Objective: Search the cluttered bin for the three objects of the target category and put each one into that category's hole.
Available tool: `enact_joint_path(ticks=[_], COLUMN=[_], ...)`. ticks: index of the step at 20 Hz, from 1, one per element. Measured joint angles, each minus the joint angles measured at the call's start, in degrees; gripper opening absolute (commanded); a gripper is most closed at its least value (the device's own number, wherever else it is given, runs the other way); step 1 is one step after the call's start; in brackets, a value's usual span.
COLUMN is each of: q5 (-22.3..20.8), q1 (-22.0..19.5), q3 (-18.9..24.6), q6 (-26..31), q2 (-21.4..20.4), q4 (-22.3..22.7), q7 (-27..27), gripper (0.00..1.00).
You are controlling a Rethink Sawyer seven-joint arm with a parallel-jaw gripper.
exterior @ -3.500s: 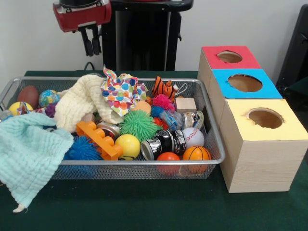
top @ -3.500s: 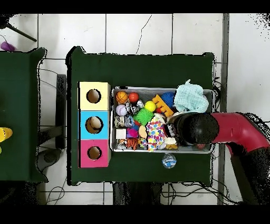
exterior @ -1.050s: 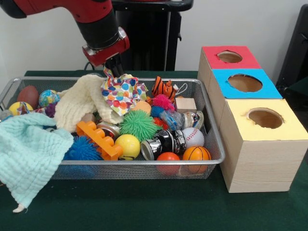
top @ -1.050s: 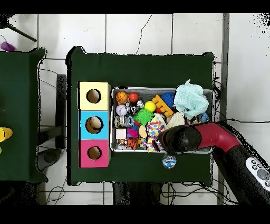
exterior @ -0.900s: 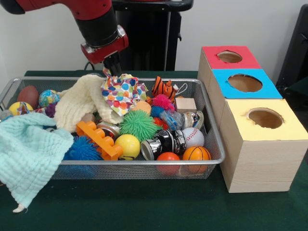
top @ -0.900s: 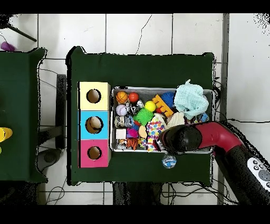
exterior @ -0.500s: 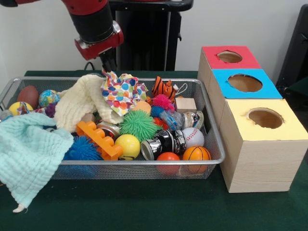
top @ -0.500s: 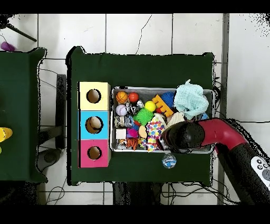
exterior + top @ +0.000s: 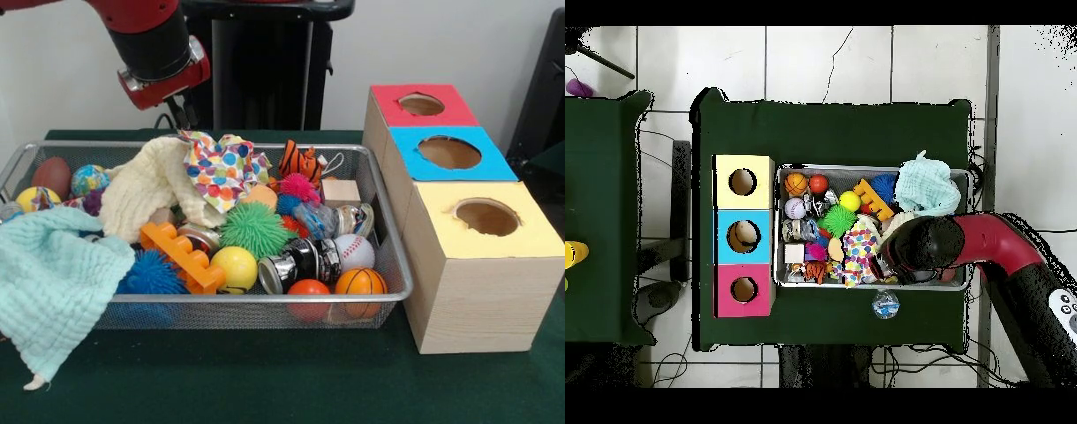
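Note:
A wire bin (image 9: 265,299) holds a heap of balls, cloths, cans and toys. A polka-dot cloth (image 9: 221,168) lies at the back of the heap beside a cream cloth (image 9: 146,185). My gripper (image 9: 183,119) hangs right over the polka-dot cloth's raised left corner, its fingers close together on that tip. A baseball (image 9: 355,251), a basketball (image 9: 360,283), an orange ball (image 9: 308,290) and a yellow ball (image 9: 234,268) lie near the front. From overhead, the arm's head (image 9: 925,245) hides the gripper, next to the polka-dot cloth (image 9: 858,245).
Three boxes with round holes stand right of the bin: red (image 9: 388,106), blue (image 9: 406,146), yellow (image 9: 433,208). A mint cloth (image 9: 53,283) hangs over the bin's front left rim. A small ball (image 9: 885,304) lies on the table outside the bin.
The arm came down to the polka-dot cloth's corner, then drew up and to the left in the front view; the cloth's tip shifted left with it.

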Motion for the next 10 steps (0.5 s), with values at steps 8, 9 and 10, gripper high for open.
enact_joint_path(ticks=[8, 9, 10], q5=[-0.6, -0.9, -1.1], q1=[0.0, 0.0, 0.0], q3=[0.0, 0.0, 0.0], q6=[0.0, 0.0, 0.0], q2=[3.6, 4.2, 4.4], q4=[-1.0, -1.0, -1.0], q7=[0.0, 0.0, 0.0], gripper=[0.00, 0.00, 0.00])
